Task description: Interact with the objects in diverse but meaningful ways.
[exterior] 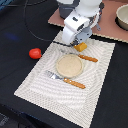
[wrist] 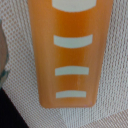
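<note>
Arm hung over orange ridged block on woven placemat; pincer state could not be told. Tan plate at centre, red tomato at nine o'clock.

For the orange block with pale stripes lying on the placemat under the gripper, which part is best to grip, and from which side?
Grip the orange ridged block across its two long straight sides, coming from straight above. It lies flat on the woven placemat, and its long edges look tapered toward one end, so the fingers might not seat there evenly.
</note>
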Available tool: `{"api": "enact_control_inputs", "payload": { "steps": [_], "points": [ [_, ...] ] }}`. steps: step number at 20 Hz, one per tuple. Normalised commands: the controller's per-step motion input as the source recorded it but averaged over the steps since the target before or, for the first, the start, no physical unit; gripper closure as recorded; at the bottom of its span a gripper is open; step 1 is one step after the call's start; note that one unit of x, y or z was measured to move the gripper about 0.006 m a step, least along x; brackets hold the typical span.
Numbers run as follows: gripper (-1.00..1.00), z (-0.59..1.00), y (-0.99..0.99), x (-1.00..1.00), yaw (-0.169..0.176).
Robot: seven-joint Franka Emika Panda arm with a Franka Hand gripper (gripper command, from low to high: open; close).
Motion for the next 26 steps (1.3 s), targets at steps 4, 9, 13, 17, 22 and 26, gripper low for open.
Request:
{"api": "enact_control_inputs", "payload": {
  "steps": [4, 9, 13, 17, 22, 26],
  "points": [
    [-1.00, -0.24, 0.22, -0.57, 0.000],
    [-1.00, -0.23, 0.25, -0.55, 0.000],
    [-1.00, -0.19, 0.29, -0.41, 0.000],
    [-1.00, -0.19, 0.26, -0.38, 0.000],
    [1.00, -0.17, 0.22, -0.33, 0.000],
    [1.00, -0.16, 0.21, -0.28, 0.000]
  ]
}}
